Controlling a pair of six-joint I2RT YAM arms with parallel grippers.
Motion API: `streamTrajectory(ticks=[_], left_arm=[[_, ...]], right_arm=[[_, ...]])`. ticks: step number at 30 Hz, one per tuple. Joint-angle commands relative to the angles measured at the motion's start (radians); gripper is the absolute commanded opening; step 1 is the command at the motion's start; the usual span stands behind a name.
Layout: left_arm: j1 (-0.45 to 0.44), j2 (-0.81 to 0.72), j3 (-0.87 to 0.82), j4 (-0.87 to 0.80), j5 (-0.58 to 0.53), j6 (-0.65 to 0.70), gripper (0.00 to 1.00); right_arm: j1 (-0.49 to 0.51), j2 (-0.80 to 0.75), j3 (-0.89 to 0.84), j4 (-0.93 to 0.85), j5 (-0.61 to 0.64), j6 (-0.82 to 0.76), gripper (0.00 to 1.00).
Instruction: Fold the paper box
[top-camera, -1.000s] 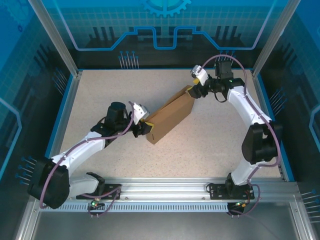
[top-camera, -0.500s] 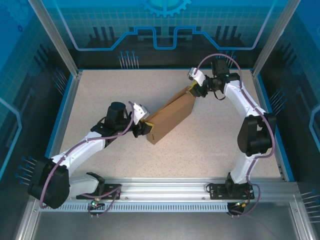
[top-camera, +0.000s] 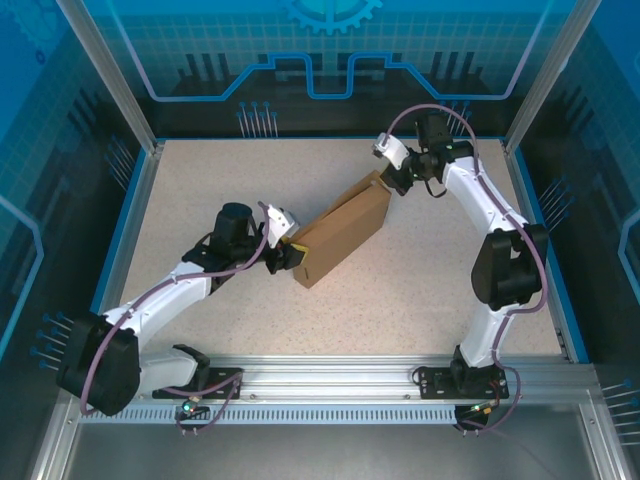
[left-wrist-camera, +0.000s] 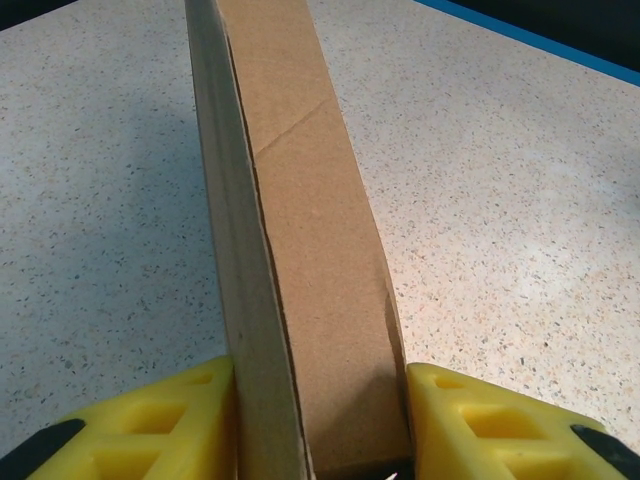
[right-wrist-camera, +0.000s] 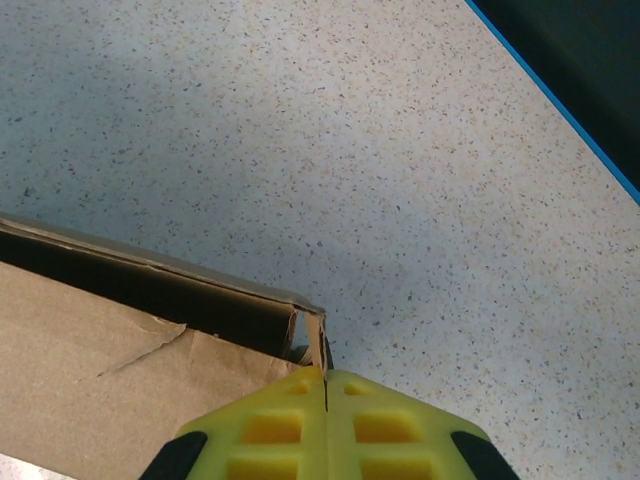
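Note:
The paper box is a long, brown cardboard box lying diagonally in the middle of the table. My left gripper holds its near left end. In the left wrist view the box runs away from me between the two yellow fingers, which press on both of its sides. My right gripper is at the far right end. There the yellow fingertips are shut together on a thin flap edge at the corner of the box, whose end is open and dark inside.
The speckled tabletop is bordered by a blue rim and transparent enclosure walls. An aluminium rail carrying both arm bases runs along the near edge. The far blue table edge lies close to the right gripper.
My right gripper has closed onto the flap at the box's far end, and its arm has shifted slightly left. The left gripper and the box have stayed put.

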Motion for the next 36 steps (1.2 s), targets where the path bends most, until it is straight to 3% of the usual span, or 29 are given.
streamTrajectory(ticks=[1,36], left_arm=[[0.007,0.017,0.038,-0.03,-0.008,0.031,0.45],[-0.056,0.046,0.075,-0.116,-0.084,0.123,0.67]], right_arm=[[0.021,-0.006,0.014,-0.045,0.059,0.052,0.05],[0.036,-0.013,0.045,-0.086,0.116,0.138,0.02]])
